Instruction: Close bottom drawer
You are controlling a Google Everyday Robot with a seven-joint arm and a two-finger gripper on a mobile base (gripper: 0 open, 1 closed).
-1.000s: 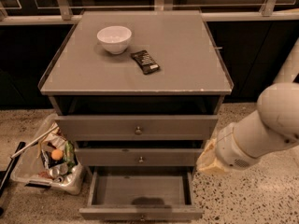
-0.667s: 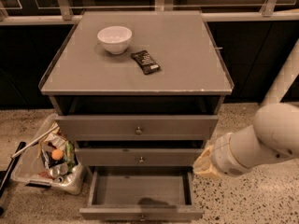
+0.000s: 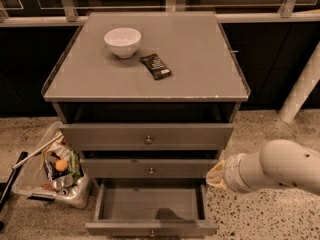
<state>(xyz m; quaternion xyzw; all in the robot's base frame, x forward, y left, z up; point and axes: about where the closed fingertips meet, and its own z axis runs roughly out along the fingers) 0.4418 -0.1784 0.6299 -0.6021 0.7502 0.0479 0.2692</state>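
At the cabinet's foot, bottom drawer (image 3: 150, 203): I see it pulled well out toward the camera, its plain grey inside exposed, with a dark shadow on the floor of the drawer near the front.
Drawer front: flat grey, lowest in the picture, with one small round knob (image 3: 151, 232) at its middle.
Upper drawers: middle drawer (image 3: 115, 168) and top drawer (image 3: 190, 134) sit above, each with a knob at the centre.
Cabinet (image 3: 200, 59): grey, seen from above and in front; its top carries a white bowl (image 3: 122, 41) and, just beside it to the right, a dark flat packet (image 3: 155, 66), the two apart.
Claw (image 3: 216, 175): at the cabinet's right side, level with the middle drawer and above the open drawer's right rear corner; it is shut, but I cannot tell whether it holds anything.
Arm (image 3: 280, 171): pale and thick, entering from the right edge.
Left of cabinet: a clear bin (image 3: 75, 196) of mixed rubbish on the speckled floor (image 3: 270, 219).
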